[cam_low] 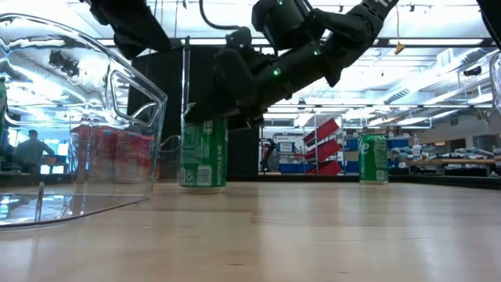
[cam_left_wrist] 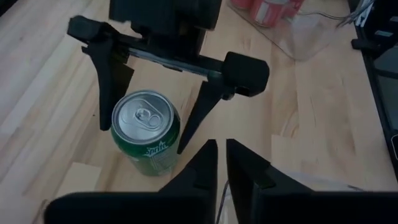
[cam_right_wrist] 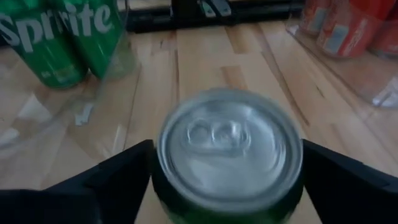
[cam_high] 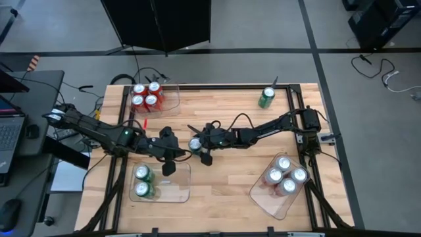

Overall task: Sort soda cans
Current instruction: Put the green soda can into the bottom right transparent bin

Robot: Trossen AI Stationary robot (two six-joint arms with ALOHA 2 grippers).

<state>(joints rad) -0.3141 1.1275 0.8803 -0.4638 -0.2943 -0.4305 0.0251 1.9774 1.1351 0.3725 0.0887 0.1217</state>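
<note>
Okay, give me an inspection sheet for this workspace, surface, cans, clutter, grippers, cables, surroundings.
Surface: wooden table, with bare wood showing between the trays.
Job's things: four red cans in the far-left tray; two green cans in the near-left tray; four red cans in the near-right tray; one green can standing alone at the far edge; one green can upright mid-table.
Clutter: nothing seen on the table.
Grippers: right gripper open, fingers on either side of the mid-table can; left gripper shut, empty, just beside that can.
Cables: loose cables on the floor; more at the table's far-left corner.
Surroundings: laptop on a side desk; a person in the background.
</note>
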